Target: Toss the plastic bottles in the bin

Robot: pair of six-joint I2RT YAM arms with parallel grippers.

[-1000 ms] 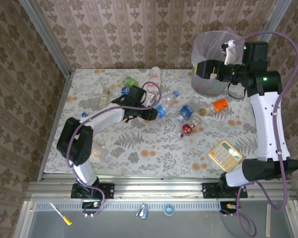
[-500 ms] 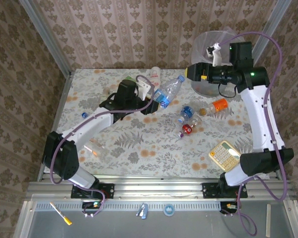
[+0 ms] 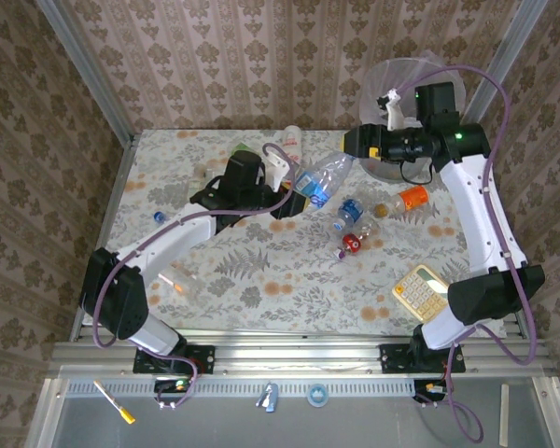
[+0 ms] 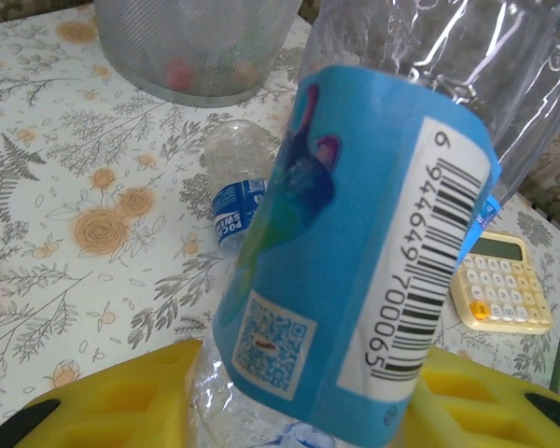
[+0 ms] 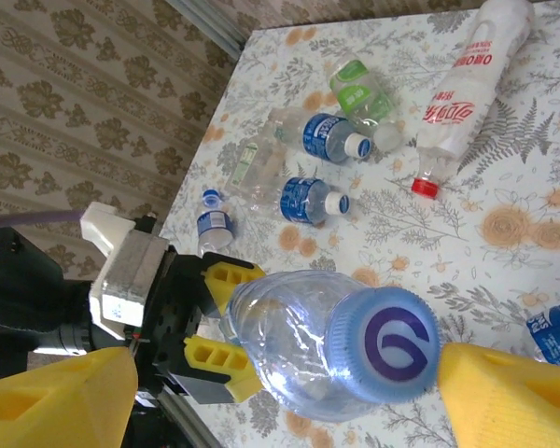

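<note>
The left gripper (image 3: 297, 191) is closed on the clear bottle with the blue label (image 3: 322, 177) and holds it raised off the table (image 3: 261, 271), between the two arms. In the left wrist view, the yellow fingers (image 4: 103, 401) sit on either side of the bottle's lower end. The base is hidden between them and the upper body is cut off by the frame edge.

The right gripper (image 5: 285, 392) is open, with one yellow finger on each side of the bottle's blue cap (image 5: 383, 341). One finger stands well apart from the cap. The other is just beside it, and contact cannot be confirmed.

The bin (image 4: 140, 37) stands at the far right corner of the table, behind the right arm, which covers part of it in the top view. Its rim is cut off in the left wrist view. Red and orange shapes show through its wall but are too blurred to identify.

Other bottles lie on the table, including a white bottle with red lettering (image 5: 467, 70) and an orange-capped bottle (image 3: 413, 198). The calculator (image 4: 504, 289) lies near the right arm's base.
</note>
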